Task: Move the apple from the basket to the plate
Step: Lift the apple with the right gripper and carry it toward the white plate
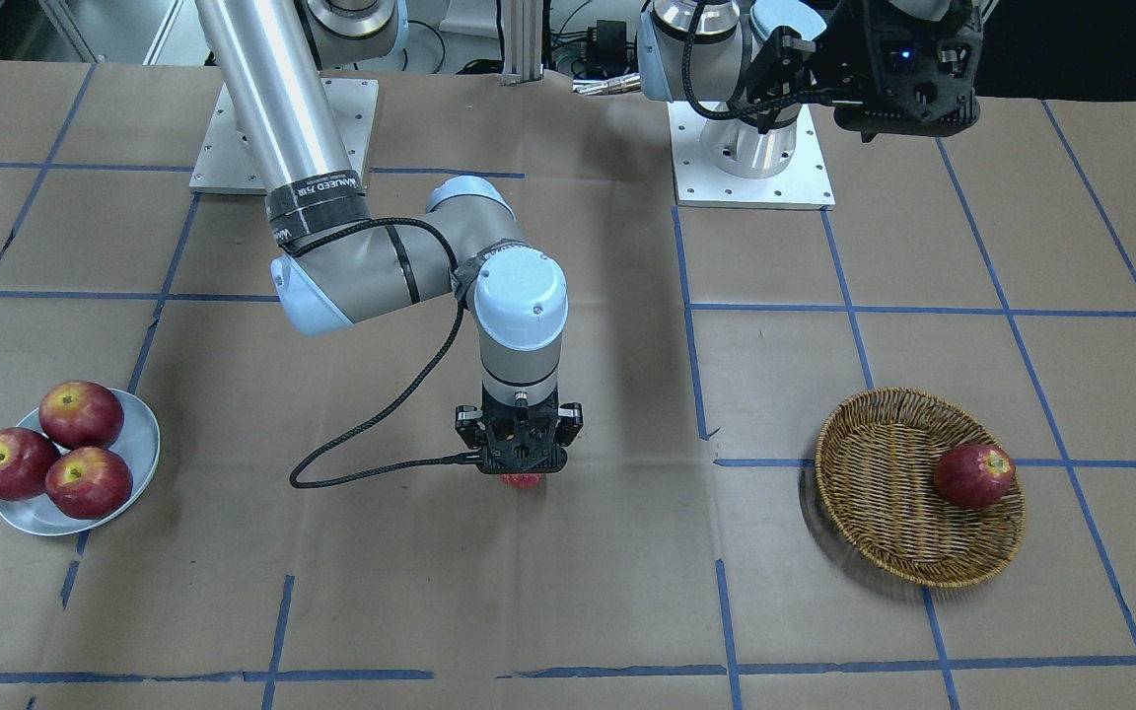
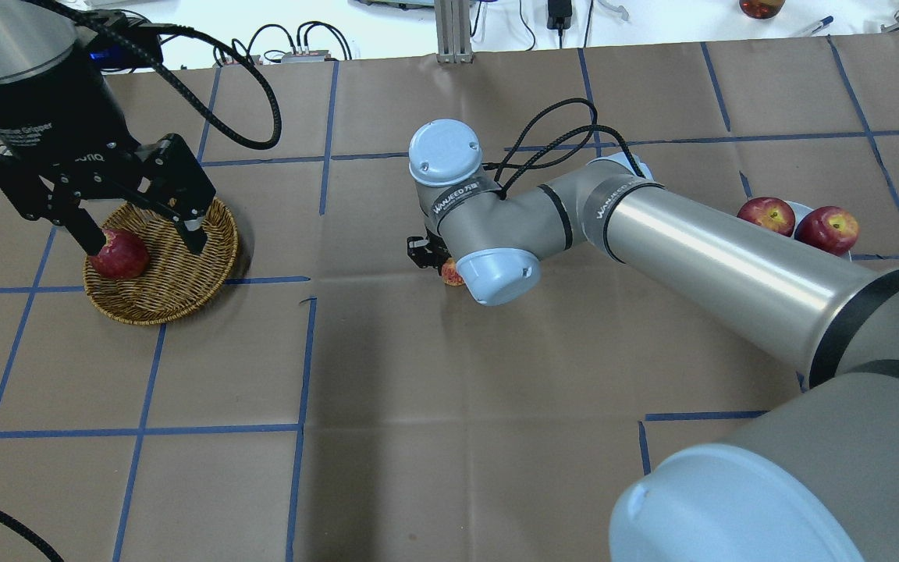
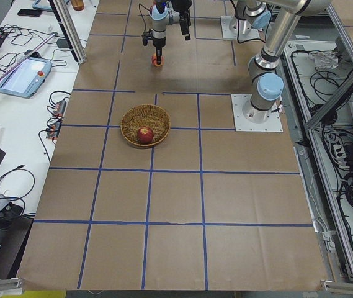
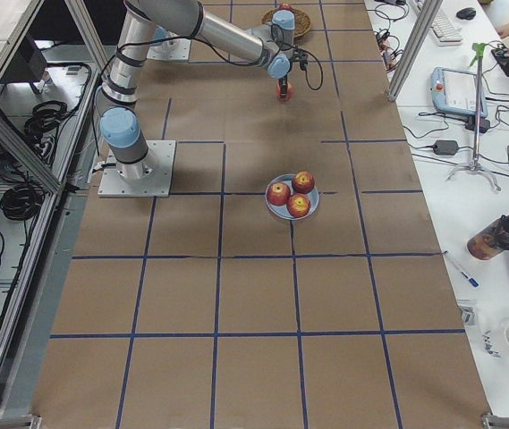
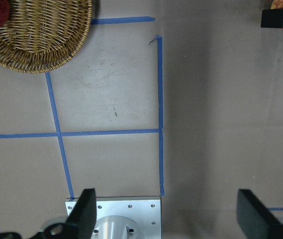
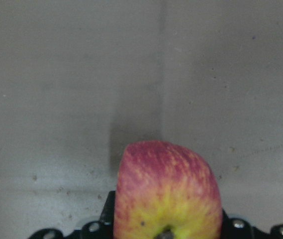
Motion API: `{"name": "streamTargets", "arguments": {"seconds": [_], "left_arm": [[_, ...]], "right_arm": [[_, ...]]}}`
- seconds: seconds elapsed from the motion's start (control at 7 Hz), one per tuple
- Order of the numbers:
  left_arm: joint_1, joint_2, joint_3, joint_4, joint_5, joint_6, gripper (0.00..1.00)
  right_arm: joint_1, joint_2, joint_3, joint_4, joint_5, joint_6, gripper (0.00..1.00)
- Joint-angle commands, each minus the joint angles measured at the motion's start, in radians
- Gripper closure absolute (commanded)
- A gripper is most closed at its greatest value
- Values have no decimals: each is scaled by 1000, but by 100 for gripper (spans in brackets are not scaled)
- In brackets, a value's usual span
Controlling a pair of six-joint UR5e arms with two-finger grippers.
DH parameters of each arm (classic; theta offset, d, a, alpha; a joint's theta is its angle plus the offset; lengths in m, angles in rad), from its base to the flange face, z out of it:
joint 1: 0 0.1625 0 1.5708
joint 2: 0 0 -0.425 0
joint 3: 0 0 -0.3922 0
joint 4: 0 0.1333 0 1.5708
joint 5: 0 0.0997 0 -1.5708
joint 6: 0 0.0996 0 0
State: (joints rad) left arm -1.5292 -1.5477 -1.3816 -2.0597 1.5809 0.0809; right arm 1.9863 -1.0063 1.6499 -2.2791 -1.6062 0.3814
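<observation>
The apple (image 1: 521,481), light red with yellow streaks, sits between the fingers of my right gripper (image 1: 520,473) over the middle of the table. It fills the bottom middle of the right wrist view (image 6: 167,191). I cannot tell whether it touches the paper. The brown wicker basket (image 1: 874,473) holds one darker red apple (image 1: 974,475). The pale plate (image 1: 141,439) carries three red apples at the other end of the table. My left gripper (image 2: 140,238) is open and empty, high above the table.
The right arm's forearm (image 2: 699,250) stretches across the table and hides part of the plate in the overhead view. The two arm bases (image 1: 750,168) stand at the robot's edge. Brown paper with blue tape lines covers the table.
</observation>
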Motion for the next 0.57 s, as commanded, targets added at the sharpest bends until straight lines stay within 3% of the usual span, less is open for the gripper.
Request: {"name": "streamTargets", "arguments": {"seconds": [0.0,0.14,0.43], "left_arm": [[8,-61,30,-8,37,-1,1],[9,-92,51,-4,33,-1,1],[6,-108,27,134,60,-4,1]], "right_arm": [[-4,-26,-30,6,3,2,51],[-17,-58,-77,60,3,1,50],[-105,-159,-134,241,-3,-28,50]]}}
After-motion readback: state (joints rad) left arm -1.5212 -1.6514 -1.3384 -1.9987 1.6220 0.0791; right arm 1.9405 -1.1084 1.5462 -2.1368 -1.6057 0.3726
